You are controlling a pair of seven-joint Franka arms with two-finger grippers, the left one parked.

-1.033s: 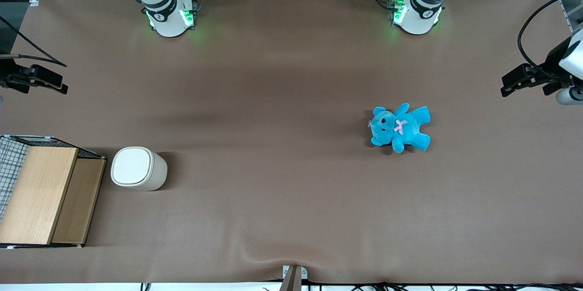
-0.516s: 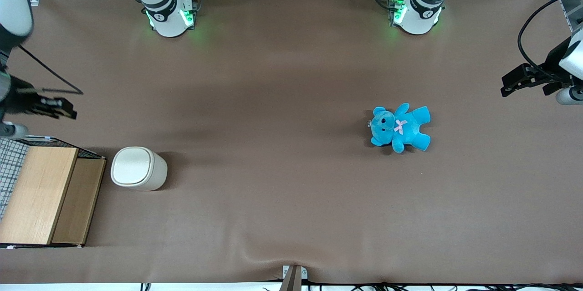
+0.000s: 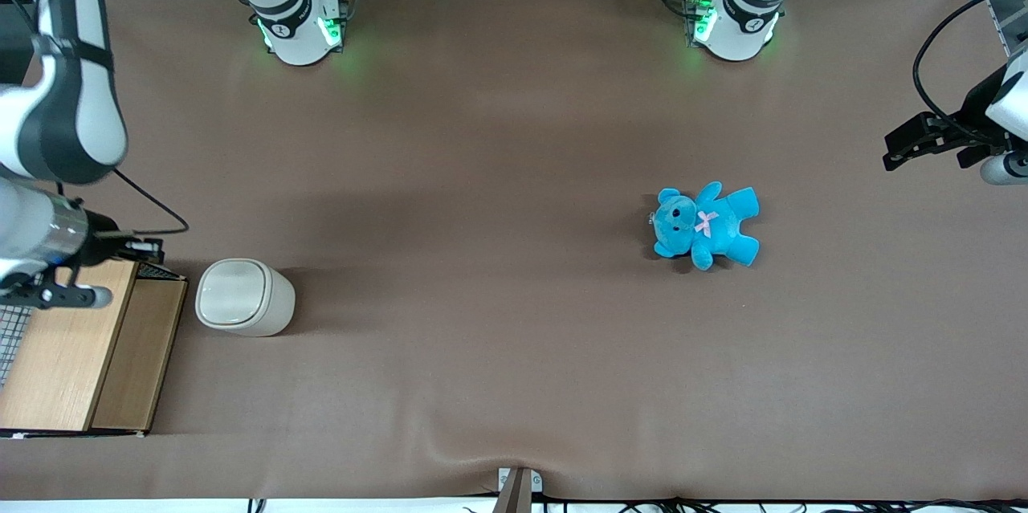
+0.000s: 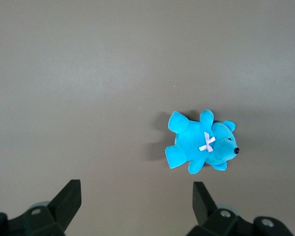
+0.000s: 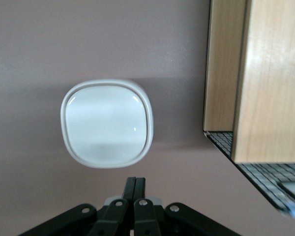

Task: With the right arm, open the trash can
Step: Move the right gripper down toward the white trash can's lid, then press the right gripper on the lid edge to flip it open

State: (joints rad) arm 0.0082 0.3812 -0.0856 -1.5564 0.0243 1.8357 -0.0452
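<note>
The trash can (image 3: pixel 241 296) is a small cream-white tub with its flat pale lid (image 5: pixel 107 123) lying shut on top. It stands on the brown table toward the working arm's end, beside a wooden-topped wire crate. The right arm (image 3: pixel 60 95) reaches in from the table's edge. Its black gripper (image 3: pixel 148 246) hangs beside the crate, a short way above the trash can's edge and slightly farther from the front camera. In the right wrist view the gripper (image 5: pixel 135 183) is shut with nothing between its fingers, and it looks down on the lid without touching it.
The wire crate with wooden top (image 3: pixel 80 344) stands right beside the trash can, its edge close to the tub (image 5: pixel 226 73). A blue teddy bear (image 3: pixel 705 224) lies toward the parked arm's end of the table.
The right arm has swung in from the table's edge, nearer to the front camera and toward the trash can. Its gripper now hangs beside the crate, above the trash can's edge. The trash can has not moved.
</note>
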